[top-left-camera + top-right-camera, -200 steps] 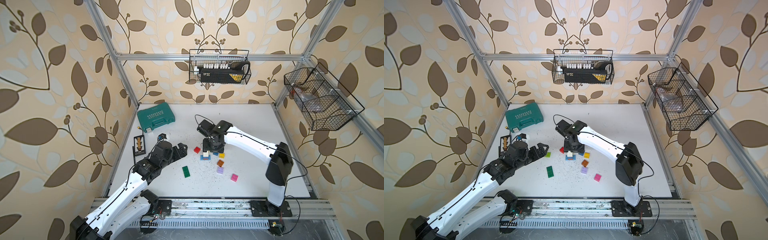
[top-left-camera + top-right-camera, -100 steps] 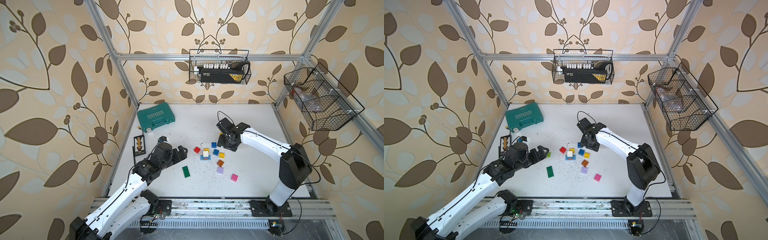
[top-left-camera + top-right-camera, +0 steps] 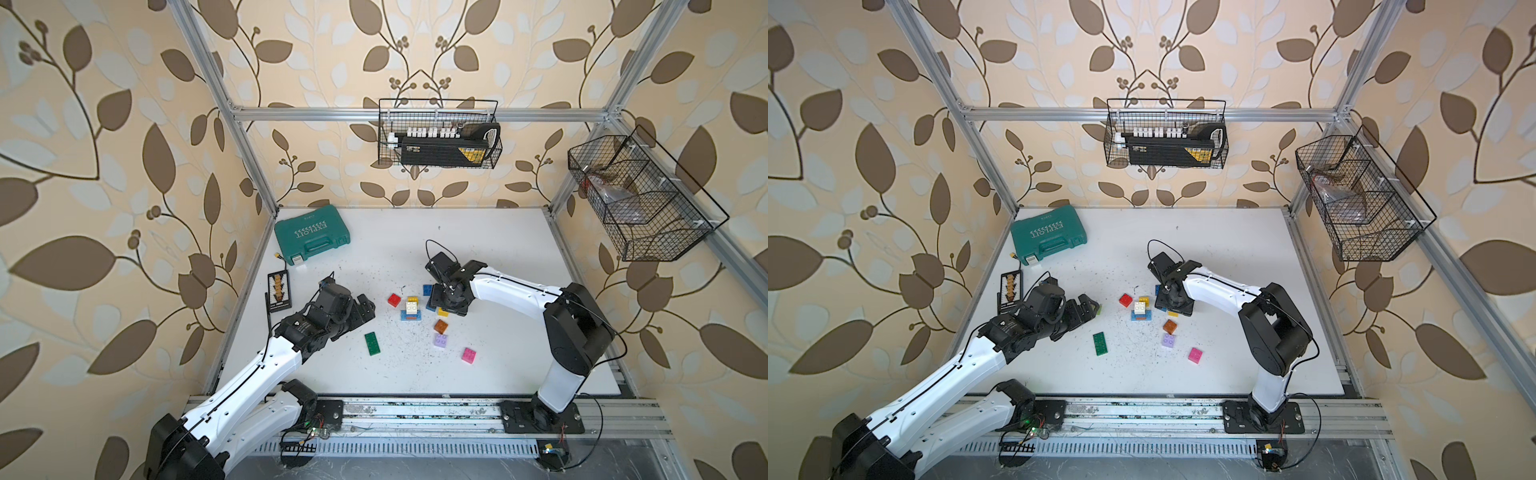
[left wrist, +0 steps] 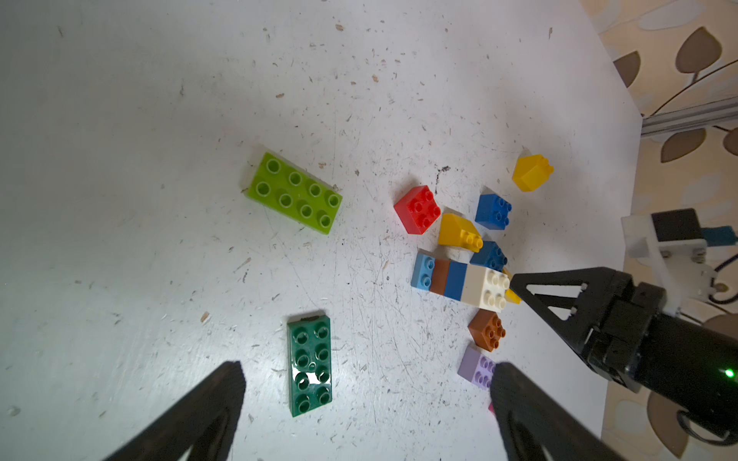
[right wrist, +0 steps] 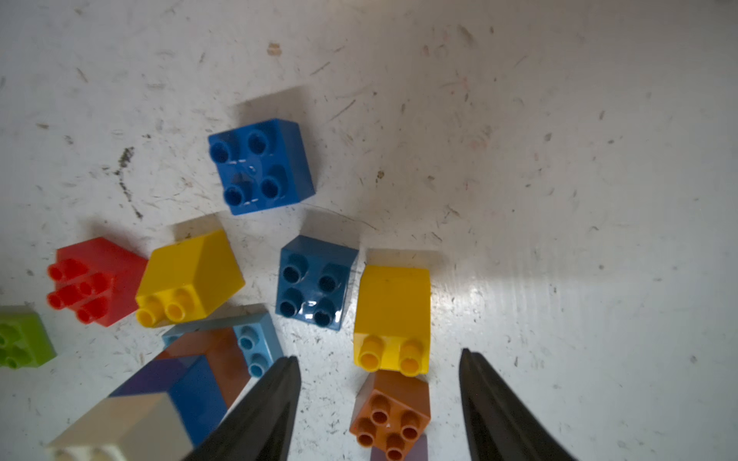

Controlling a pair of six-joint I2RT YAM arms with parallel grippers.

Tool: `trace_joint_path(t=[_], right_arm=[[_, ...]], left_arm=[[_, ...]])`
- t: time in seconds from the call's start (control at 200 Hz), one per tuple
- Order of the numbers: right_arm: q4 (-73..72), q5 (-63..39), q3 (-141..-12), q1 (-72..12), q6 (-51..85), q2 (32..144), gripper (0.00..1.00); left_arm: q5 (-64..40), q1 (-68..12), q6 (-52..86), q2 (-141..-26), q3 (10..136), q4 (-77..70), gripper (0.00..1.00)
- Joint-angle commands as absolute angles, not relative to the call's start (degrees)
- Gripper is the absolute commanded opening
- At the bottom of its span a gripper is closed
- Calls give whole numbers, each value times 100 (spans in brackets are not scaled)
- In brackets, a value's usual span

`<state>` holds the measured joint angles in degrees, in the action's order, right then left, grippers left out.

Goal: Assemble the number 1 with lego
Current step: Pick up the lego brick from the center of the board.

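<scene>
Right gripper (image 5: 379,355) has its jaws apart with nothing in them, pointing down at the table (image 5: 559,159). A brown brick (image 5: 393,415) shows between its fingers and a yellow brick (image 5: 393,307) sits just past the tips. Right beside it stands the little stack (image 4: 459,281), white on top. Left gripper (image 4: 367,369) is spread wide, empty too, near the dark green brick (image 4: 309,363). A pink brick (image 3: 468,355) sits off alone.
</scene>
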<state>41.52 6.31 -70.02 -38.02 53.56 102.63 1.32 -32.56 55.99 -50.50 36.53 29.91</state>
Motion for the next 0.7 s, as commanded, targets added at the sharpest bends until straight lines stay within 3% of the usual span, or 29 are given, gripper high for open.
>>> trace_joint_path(t=[0.0, 0.695], right_arm=[[4178, 795, -6943, -3815, 5344, 10563, 66], [3823, 968, -5747, -3447, 5506, 9527, 64]], left_arm=[[177, -3191, 5743, -4914, 3783, 3187, 99], [225, -3195, 6012, -4624, 3690, 3497, 99]])
